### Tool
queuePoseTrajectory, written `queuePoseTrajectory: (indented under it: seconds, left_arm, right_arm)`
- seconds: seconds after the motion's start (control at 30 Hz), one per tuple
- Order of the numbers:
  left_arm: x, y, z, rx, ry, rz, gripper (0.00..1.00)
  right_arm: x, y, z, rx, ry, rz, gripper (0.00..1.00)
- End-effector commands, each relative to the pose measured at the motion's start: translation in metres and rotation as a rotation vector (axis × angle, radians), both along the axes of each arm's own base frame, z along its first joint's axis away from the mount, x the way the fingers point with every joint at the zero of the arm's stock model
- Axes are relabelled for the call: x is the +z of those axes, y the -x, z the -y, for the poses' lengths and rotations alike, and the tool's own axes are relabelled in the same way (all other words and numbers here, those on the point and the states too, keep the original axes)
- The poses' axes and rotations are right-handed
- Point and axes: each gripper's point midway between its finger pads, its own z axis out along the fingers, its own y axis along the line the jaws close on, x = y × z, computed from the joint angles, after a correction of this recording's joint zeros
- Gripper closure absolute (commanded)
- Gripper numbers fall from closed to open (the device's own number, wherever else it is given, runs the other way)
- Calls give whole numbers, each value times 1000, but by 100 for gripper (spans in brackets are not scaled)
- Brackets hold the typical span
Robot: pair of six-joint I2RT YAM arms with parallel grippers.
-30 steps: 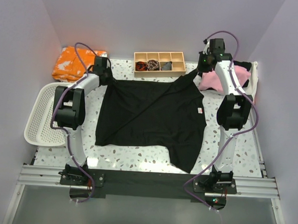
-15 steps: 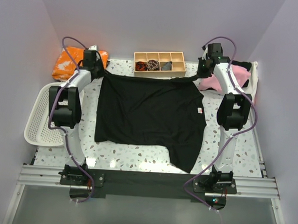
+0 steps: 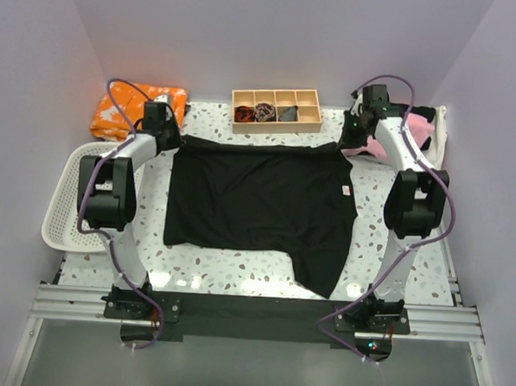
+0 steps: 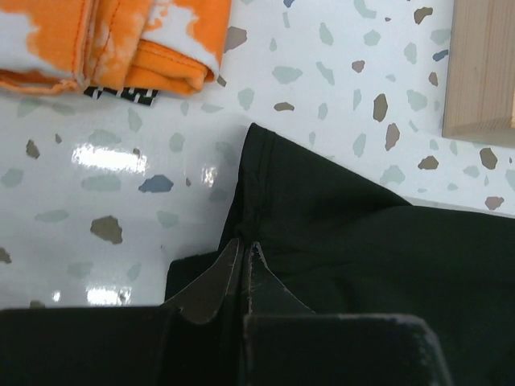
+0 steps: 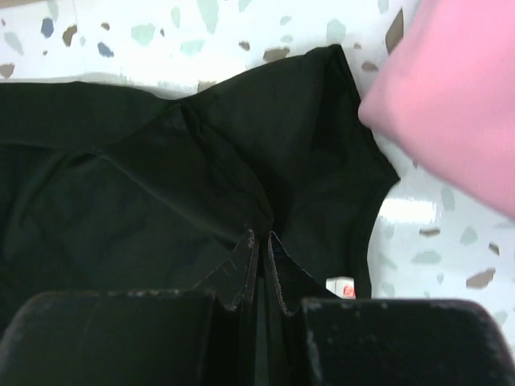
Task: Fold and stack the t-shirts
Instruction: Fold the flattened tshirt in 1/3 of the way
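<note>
A large plain black t-shirt (image 3: 258,197) with a small white label (image 3: 345,191) lies spread on the speckled table, its far edge held up. My left gripper (image 3: 173,137) is shut on its far left corner; the wrist view shows the jaws (image 4: 244,245) pinching black cloth (image 4: 338,233). My right gripper (image 3: 348,144) is shut on the far right corner, jaws (image 5: 261,237) closed on the cloth (image 5: 161,185). A pink t-shirt (image 3: 391,135) lies folded at the far right with dark cloth beside it; it also shows in the right wrist view (image 5: 451,88).
An orange cloth with white pattern (image 3: 137,109) lies at the far left, seen too in the left wrist view (image 4: 113,40). A wooden compartment box (image 3: 275,109) with small rolled fabrics stands at the back. A white basket (image 3: 72,196) sits at the left edge.
Both grippers still hold the shirt's far corners above the table. The far edge, lifted before, is still held up between them.
</note>
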Motion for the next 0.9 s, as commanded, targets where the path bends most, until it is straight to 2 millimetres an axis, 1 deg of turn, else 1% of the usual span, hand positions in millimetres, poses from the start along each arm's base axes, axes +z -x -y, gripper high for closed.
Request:
queuePoseTrajectory:
  seconds: [0.0,0.03,0.07,0.1,0.13,0.17,0.23,0.27,0.33,0.37,0.4,0.43,0.5,0.53,0.67,0.77,0.8,0.83,0.87]
  left_arm:
    - [57,1,-7,34,-20,145,100]
    - [53,6,-9,40,-25,128,100]
    - [55,9,-9,42,-27,131,100]
    - [55,11,-9,42,-27,128,100]
    - [49,17,-10,44,-27,110,100]
    - [48,19,-9,45,-24,105,100]
    - [42,26,-9,50,-18,85,100]
    - [41,29,-9,51,-16,84,100]
    - [30,38,-9,54,-13,49,100]
    - [28,40,-13,75,-29,39,100]
    - [22,46,-14,80,-35,22,100]
    - [21,48,-15,81,-36,19,100]
    - [16,56,-17,92,-47,-5,100]
    - [17,58,-18,90,-50,-4,100]
    - [7,69,-17,91,-48,-38,100]
    - [-7,81,-18,101,-47,-87,100]
    - [-11,85,-19,106,-53,-109,100]
    - [-15,88,-20,109,-61,-125,100]
    - [-17,90,-22,118,-67,-137,100]
  right_arm:
    - [38,27,4,-39,3,49,98]
    - [37,32,6,-46,10,43,98]
    - [36,42,8,-51,16,22,98]
    - [34,46,8,-58,15,9,98]
    - [32,50,8,-61,13,-3,99]
    - [24,60,9,-62,16,-40,99]
    - [16,67,10,-73,19,-68,100]
    - [7,74,11,-77,23,-96,100]
    - [-3,83,13,-90,32,-132,100]
    - [-6,86,14,-95,38,-144,100]
    - [-9,88,17,-105,53,-149,100]
    - [-14,93,18,-109,61,-163,100]
    - [-17,97,22,-120,78,-172,100]
    - [-22,100,22,-118,81,-186,100]
    - [-35,109,26,-139,98,-225,100]
    - [-49,120,29,-147,113,-282,100]
    - [-53,123,29,-147,121,-297,99]
    - [-58,128,31,-151,129,-316,95]
    - [-61,131,31,-156,130,-325,84]
